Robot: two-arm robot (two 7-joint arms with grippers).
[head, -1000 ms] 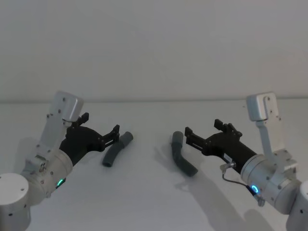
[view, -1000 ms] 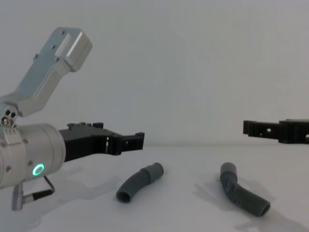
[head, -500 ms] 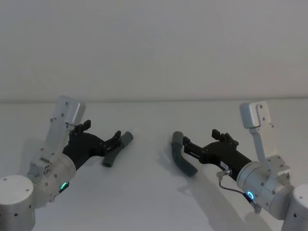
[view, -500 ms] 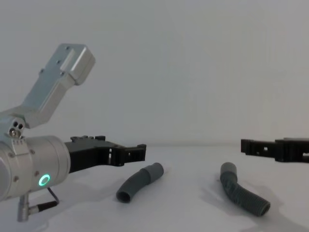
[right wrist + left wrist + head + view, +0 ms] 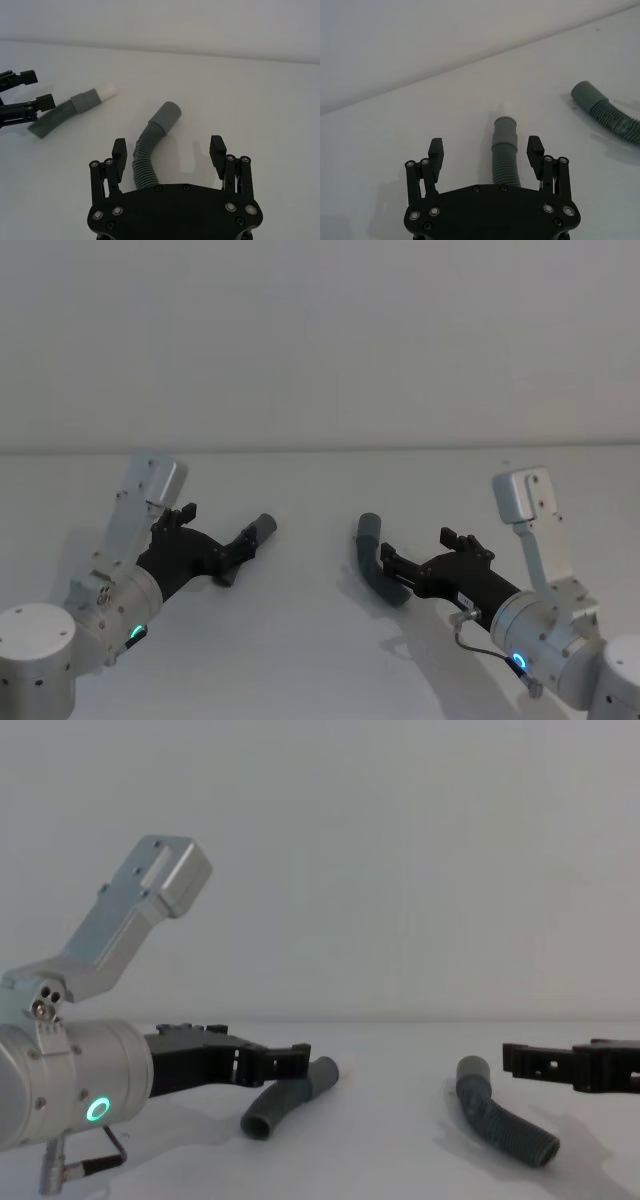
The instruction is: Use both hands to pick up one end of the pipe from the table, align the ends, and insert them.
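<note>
Head looks down, chest low across, wrists close; all apparently share the table (image 5: 320, 640).

Dark grey ribbed pipe (image 5: 142, 152), grey ends (image 5: 165, 115); white table (image 5: 250, 90).

Left wrist view: we lose the near end of the left hose (image 5: 506, 150) under the left gripper (image 5: 486, 148), and the frame edge cuts the right hose (image 5: 610, 116). Chest view: the right gripper (image 5: 516, 1059) is cropped at the edge, and we cannot judge finger-to-hose contact.
</note>
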